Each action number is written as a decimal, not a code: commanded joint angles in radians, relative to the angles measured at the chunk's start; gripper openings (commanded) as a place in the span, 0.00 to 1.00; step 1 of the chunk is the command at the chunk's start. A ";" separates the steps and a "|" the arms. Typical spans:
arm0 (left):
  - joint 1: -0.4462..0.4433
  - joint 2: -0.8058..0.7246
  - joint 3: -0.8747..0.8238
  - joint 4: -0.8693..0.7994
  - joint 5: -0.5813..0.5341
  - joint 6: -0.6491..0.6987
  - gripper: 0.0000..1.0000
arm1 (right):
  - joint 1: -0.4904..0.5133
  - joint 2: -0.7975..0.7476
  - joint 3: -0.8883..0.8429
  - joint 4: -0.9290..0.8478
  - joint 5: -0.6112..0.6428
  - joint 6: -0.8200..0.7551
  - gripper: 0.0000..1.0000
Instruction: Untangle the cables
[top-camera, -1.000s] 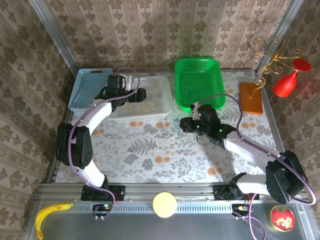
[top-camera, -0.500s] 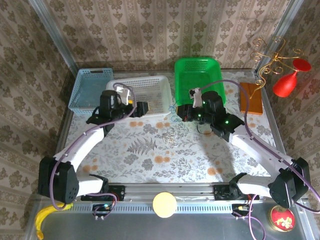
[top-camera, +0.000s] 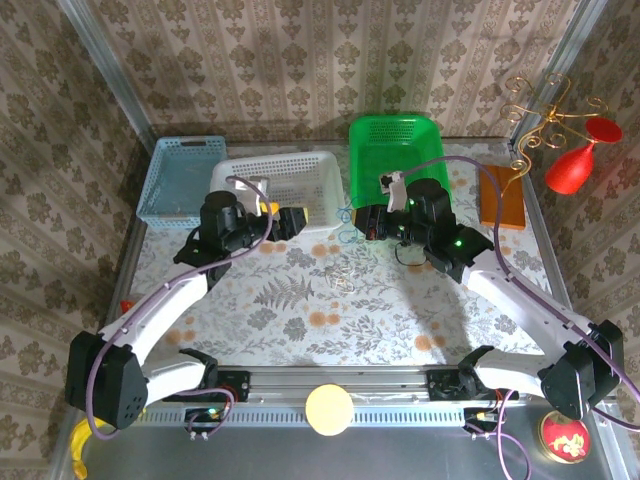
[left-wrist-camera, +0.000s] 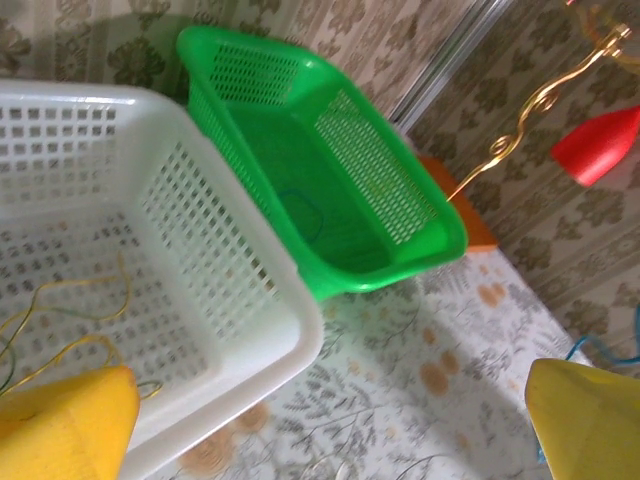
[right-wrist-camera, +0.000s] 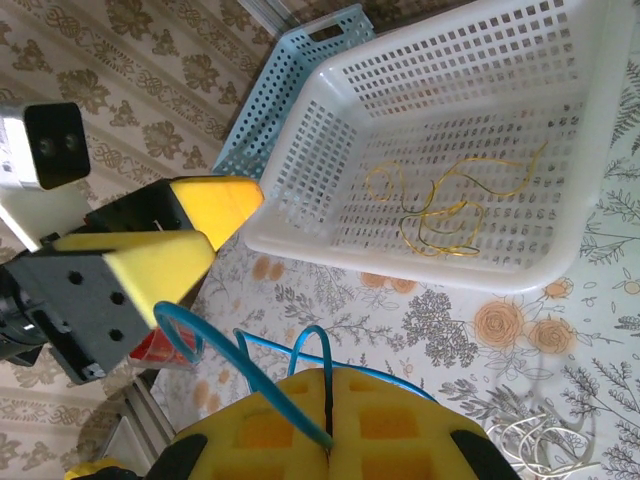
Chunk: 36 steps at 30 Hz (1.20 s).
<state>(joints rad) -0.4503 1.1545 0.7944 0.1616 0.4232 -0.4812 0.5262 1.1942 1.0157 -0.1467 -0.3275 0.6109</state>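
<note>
Jaws on the right gripper (right-wrist-camera: 330, 395) were pinched shut on a blue cable (right-wrist-camera: 175, 306). Left gripper (left-wrist-camera: 325, 430) jaws gaped wide, holding nothing. A yellow cable (right-wrist-camera: 440, 205) lay in the white basket (right-wrist-camera: 400, 262). Both looked thin, light, floppy; a loop seemed easiest to pinch.

green basket (left-wrist-camera: 380, 190), white basket (left-wrist-camera: 210, 240), apparently glossy plastic

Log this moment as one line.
left gripper jaws open; right gripper jaws shut on thin blue cable; thin yellow cable in white plastic basket

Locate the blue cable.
In the right wrist view, the blue cable is pinched in the right gripper, beside the white basket.
</note>
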 joint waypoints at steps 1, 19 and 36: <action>0.001 0.010 0.012 0.114 0.059 -0.128 1.00 | -0.004 -0.026 0.016 0.019 -0.024 0.021 0.00; -0.161 0.081 0.001 0.117 -0.019 -0.060 1.00 | -0.025 -0.013 0.057 0.014 -0.012 0.012 0.00; -0.164 0.093 0.025 -0.008 -0.114 0.019 1.00 | -0.212 0.154 0.166 -0.055 0.183 -0.051 0.00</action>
<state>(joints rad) -0.6090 1.2594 0.7925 0.1905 0.3401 -0.5014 0.3302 1.3159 1.1454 -0.1707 -0.2131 0.5972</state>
